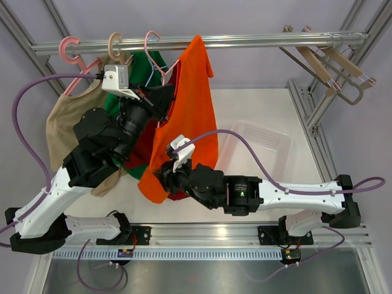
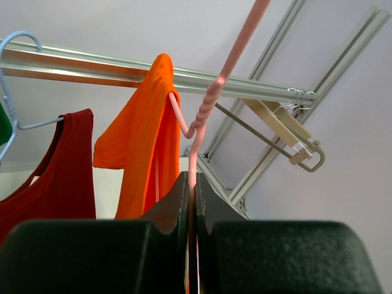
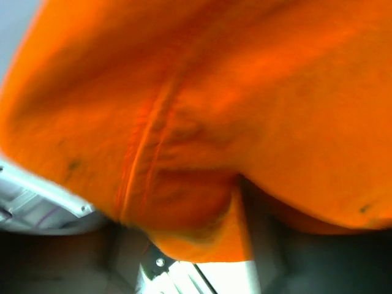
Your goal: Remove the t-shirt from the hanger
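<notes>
table (image 1: 257,107): white, clear bin (image 1: 262,150)
rail (image 1: 257,40): aluminium
left gripper (image 2: 191,184): clamping pink hanger (image 2: 207,105)
right gripper (image 1: 163,177): at orange t-shirt (image 1: 193,104), grip unclear

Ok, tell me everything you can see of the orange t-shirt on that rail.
The orange t-shirt is plain, bright, soft-looking knit with a stitched seam and no visible print. Its top bunches up near the rail, draped over one arm of the pink hanger, whose wire the left fingers clamp. The body hangs diagonally down toward the arms, and its lower edge is at the right fingers, though whether they grip it is unclear. A red garment hangs beside it.
</notes>
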